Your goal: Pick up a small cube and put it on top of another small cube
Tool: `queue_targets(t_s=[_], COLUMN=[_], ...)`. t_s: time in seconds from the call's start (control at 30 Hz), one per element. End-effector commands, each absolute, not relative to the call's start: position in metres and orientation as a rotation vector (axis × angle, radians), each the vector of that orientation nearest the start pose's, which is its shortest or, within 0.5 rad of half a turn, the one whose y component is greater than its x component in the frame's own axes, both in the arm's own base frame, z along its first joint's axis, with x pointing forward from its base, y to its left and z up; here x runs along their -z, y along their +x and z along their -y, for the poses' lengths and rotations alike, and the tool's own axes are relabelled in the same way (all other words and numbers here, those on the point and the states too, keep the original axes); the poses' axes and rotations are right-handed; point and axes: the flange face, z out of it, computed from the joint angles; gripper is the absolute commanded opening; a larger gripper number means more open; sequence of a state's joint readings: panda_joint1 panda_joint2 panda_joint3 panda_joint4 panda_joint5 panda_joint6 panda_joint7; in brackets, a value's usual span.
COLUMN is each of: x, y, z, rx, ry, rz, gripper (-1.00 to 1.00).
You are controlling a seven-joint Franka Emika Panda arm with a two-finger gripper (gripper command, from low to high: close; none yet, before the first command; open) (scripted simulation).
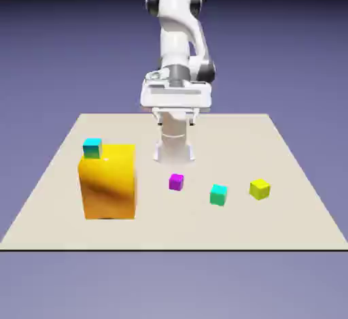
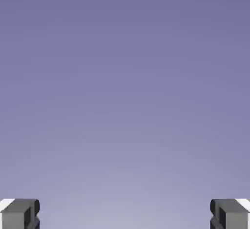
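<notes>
Magenta small cube (image 1: 176, 182) sits on the beige tabletop (image 1: 292, 202), roughly centre, flat on one face, in front of the white robot arm's base (image 1: 174, 149). Teal-green small cube (image 1: 218, 194) lies near it toward the exterior view's right, slightly closer to the near edge; not touching. Yellow-green small cube (image 1: 259, 189) lies further right again, apart from the teal-green one. Large glossy orange block (image 1: 107, 181) stands at the exterior view's left, well apart from the three loose cubes. A fourth small cube, cyan-topped with a teal side (image 1: 92, 148), rests on the orange block's top surface at its far left corner, square to the block's edges. White two-finger gripper (image 1: 175, 122) hangs raised above the table, close to the arm's base, well apart from every cube; nothing held. Hand view: only the plain blue-violet backdrop, with the grey fingertips (image 2: 19, 214) at the two bottom corners, spread wide, empty gap between them.
</notes>
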State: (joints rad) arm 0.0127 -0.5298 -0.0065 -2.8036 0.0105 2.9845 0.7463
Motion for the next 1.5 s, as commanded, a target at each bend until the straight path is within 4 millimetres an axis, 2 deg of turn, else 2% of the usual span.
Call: queue_targets(t_s=[0.0, 0.13, 0.3, 0.47, 0.63, 0.67, 0.7, 0.87, 0.9, 0.93, 1.1, 1.2, 1.3, 1.4, 1.47], x=[-0.422, -0.356, -0.277, -0.209, -0.156, -0.150, -0.150, -0.094, -0.094, -0.094, -0.150, -0.153, -0.158, -0.164, -0.169], y=[0.397, 0.401, 0.388, 0.357, 0.315, 0.310, 0.310, 0.276, 0.276, 0.276, 0.312, 0.336, 0.347, 0.345, 0.335], z=[0.001, 0.009, 0.016, 0.021, 0.022, 0.022, 0.022, 0.012, 0.012, 0.012, 0.018, -0.044, -0.113, -0.188, -0.240], rx=[0.844, 0.465, -0.045, -0.585, -1.140, -1.211, -1.211, -1.211, -1.211, -1.211, -1.212, -1.210, -1.168, -1.078, -0.989], ry=[-2.569, -2.688, -2.767, -2.759, -2.656, -2.636, -2.636, -2.636, -2.636, -2.636, -2.664, -3.025, -3.308, -3.497, -3.565], rz=[-1.037, -1.189, -1.357, -1.497, -1.600, -1.610, -1.610, -1.610, -1.610, -1.610, -1.580, -1.117, -0.587, -0.009, 0.393], gripper=[0.00, 0.00, 0.00, 0.00, 0.00, 0.00, 0.00, 0.00, -1.00, -1.00, -1.00, -1.00, -1.00, -1.00, -1.00])
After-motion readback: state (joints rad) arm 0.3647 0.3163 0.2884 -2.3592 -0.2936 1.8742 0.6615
